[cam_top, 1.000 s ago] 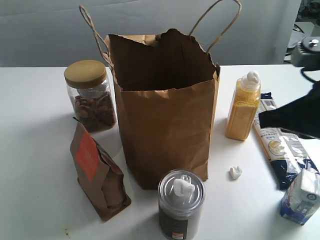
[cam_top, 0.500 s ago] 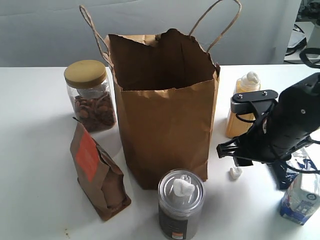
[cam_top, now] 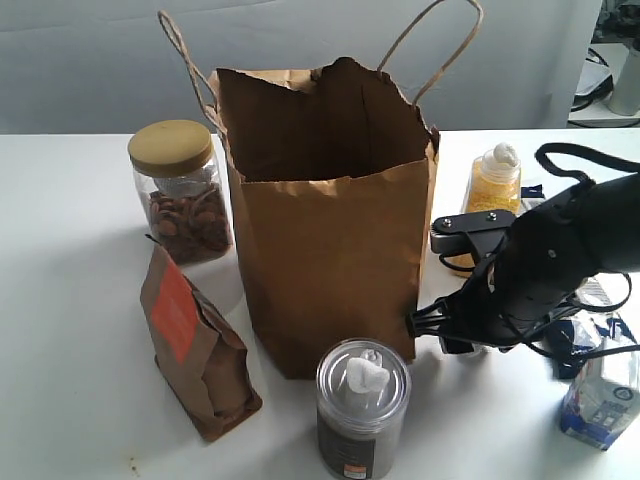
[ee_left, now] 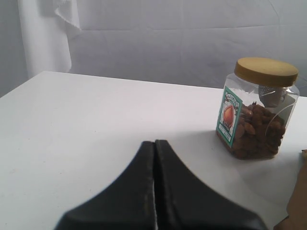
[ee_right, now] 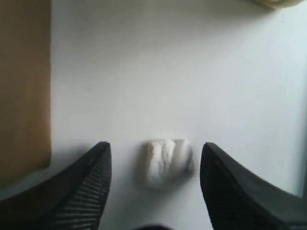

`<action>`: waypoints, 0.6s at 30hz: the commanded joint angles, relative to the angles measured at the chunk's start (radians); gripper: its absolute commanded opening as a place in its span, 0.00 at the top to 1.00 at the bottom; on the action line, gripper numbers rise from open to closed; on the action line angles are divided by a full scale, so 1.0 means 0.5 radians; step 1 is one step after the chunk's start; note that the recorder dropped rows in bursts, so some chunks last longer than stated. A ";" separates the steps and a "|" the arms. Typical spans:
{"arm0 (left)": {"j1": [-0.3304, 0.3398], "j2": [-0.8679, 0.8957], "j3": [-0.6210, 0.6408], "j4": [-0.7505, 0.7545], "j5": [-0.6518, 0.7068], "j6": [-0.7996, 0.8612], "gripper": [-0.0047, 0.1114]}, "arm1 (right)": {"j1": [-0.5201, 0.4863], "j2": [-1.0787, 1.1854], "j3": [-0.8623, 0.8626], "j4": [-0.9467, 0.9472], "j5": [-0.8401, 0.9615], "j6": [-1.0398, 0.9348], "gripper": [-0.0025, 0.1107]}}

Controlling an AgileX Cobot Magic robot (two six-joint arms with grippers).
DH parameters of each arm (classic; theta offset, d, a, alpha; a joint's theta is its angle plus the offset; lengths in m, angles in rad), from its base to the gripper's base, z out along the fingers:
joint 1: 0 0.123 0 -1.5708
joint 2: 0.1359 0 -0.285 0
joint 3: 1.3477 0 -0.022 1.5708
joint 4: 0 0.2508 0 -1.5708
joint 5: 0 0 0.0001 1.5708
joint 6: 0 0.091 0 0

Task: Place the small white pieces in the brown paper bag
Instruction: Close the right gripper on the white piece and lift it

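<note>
- The brown paper bag (cam_top: 330, 250) is stood upright and open in the middle of the white table (cam_top: 70, 300), with its torn top edge and cord handles raised.
- One small white piece (ee_right: 168, 162) is seen lying on the table between the fingers of the right gripper (ee_right: 156, 146). The fingers are spread wide, one on either side of it, and neither is touching it.
- In the right wrist view, the bag's brown wall is seen near that piece, off to one side.
- In the exterior view, this piece is hidden by the right arm (cam_top: 545, 265), which is lowered to the table just beside the bag's lower corner.
- A second small white piece (cam_top: 366, 374) is rested on the lid of the grey can (cam_top: 360, 430) in front of the bag.
- A third (cam_top: 505, 153) is perched on top of the yellow bottle (cam_top: 490, 190) beyond the arm.
- The left gripper (ee_left: 154, 143) is held over bare table with its fingers pressed together and nothing between them. A gold-lidded jar (ee_left: 256, 110) of nuts stands nearby.
- A small brown pouch (cam_top: 195, 345) with an orange label is stood in front of that jar.
</note>
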 commanded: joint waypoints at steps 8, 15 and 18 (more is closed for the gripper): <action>-0.016 -0.007 0.007 -0.016 -0.004 -0.009 0.96 | 0.005 0.132 -0.008 0.009 -0.054 0.001 0.59; -0.016 -0.007 0.007 -0.016 -0.004 -0.009 0.96 | 0.005 0.132 -0.008 0.017 -0.057 0.001 0.92; -0.016 -0.007 0.007 -0.016 -0.004 -0.009 0.96 | 0.005 0.095 0.048 0.062 -0.154 0.001 0.98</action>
